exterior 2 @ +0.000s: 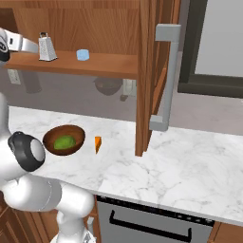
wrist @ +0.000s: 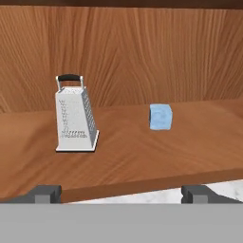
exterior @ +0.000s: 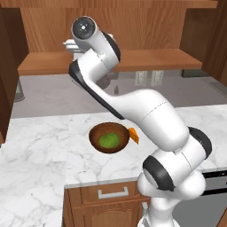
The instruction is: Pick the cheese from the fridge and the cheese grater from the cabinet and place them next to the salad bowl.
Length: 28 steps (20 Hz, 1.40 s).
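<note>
the cheese grater (wrist: 74,115) stands upright on the cabinet (wrist: 142,152) shelf, ahead of the hand (wrist: 121,192) and off to the left of its centre line, long axis vertical, handle on top. the hand is open and empty, short of the shelf edge. the cheese (exterior 2: 98,144) already lies on the desk (exterior 2: 190,156) just beside the salad bowl (exterior 2: 64,140).
</note>
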Available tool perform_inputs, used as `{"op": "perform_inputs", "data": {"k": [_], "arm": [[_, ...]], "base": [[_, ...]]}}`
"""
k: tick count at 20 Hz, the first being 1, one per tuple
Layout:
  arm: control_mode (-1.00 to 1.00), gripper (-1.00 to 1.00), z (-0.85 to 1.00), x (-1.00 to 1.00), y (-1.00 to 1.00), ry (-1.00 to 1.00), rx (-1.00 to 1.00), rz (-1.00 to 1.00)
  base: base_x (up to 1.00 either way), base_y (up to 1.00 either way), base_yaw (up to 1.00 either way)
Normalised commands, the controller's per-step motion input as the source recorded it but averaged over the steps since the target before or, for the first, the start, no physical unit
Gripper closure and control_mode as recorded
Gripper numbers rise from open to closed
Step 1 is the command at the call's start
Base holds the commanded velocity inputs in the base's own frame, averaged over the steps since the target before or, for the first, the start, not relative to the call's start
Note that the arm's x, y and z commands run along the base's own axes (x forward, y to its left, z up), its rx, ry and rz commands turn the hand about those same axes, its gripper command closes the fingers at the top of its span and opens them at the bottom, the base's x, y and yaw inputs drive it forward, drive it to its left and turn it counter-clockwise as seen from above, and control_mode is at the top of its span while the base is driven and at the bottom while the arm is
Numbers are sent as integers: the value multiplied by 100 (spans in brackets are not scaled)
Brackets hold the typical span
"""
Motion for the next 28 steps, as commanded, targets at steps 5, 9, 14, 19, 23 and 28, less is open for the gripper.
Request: {"op": "perform_inputs", "data": {"k": [5,9,14,19,23,28], "arm": [[-100,-100,0,19,2,4,3,0],[-100,-100,-1,10,0,0,3,0],[-100,-100,-4,16,3,0,2,0],[-100,-100,-15,15,10,0,2,0],[-100,-100,-16,14,4,0,1,0],[-100,-100,0,19,4,2,2,0]], "base": [[0,0,0],[0,0,0],[0,0,0],[0,0,0],[0,0,0],[0,0,0]]}}
